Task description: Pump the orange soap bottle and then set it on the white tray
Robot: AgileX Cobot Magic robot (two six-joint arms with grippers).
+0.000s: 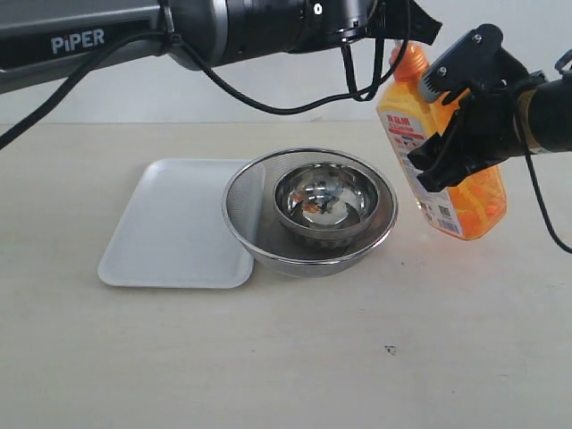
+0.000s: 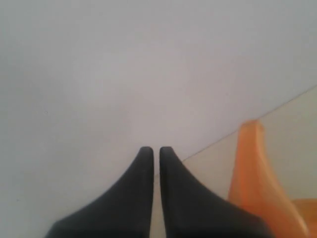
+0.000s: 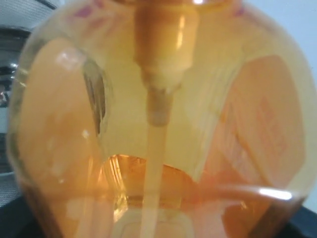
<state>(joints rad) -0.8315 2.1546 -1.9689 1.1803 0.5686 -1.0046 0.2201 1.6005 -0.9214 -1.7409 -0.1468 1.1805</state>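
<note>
The orange soap bottle [image 1: 469,201] leans at the right of the table, its top tipped toward the left. My right gripper [image 1: 432,130] holds the bottle's body, one finger on each side. The bottle [image 3: 158,124] fills the right wrist view, with its inner tube down the middle. My left gripper [image 1: 420,29] reaches across from the left and sits at the pump head [image 1: 411,58]. Its fingers [image 2: 143,168] are shut with nothing between them, and the orange pump head [image 2: 255,168] lies beside them. The white tray [image 1: 170,228] lies flat at the left.
A round steel mesh strainer [image 1: 243,201] stands between tray and bottle, overlapping the tray's right edge. A shiny steel bowl [image 1: 288,183] sits inside it. The left arm and its black cable [image 1: 268,103] span the top of the scene.
</note>
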